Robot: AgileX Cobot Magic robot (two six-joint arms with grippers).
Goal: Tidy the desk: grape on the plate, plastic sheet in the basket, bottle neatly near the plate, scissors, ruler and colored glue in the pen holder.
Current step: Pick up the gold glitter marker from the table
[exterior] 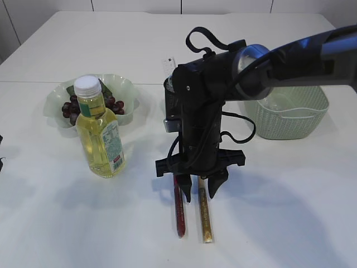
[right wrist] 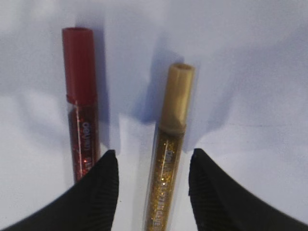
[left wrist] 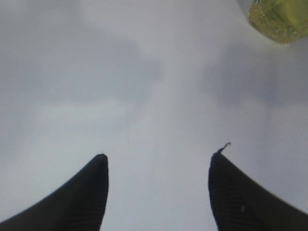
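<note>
Right claw [exterior: 199,191] is hanging spread at lower centre of the exterior view, straddling the slim gold glitter-glue tube [exterior: 204,218]; the wrist view is showing its fingers [right wrist: 98,192] flanking that stiff, light, probably slick tube [right wrist: 168,159], best pinched mid-barrel.

Bright, even overhead light on my ext. cam; white table [exterior: 290,212] near blown out, soft shadows under the bottle [exterior: 99,129] and arm. Left wrist pic is blurry and greyish, w/ broad faint shadows. Right wrist sharper: gold glue pen [right wrist: 171,144] and red glue pen [right wrist: 81,96] throw dark shadows to their right.
</note>
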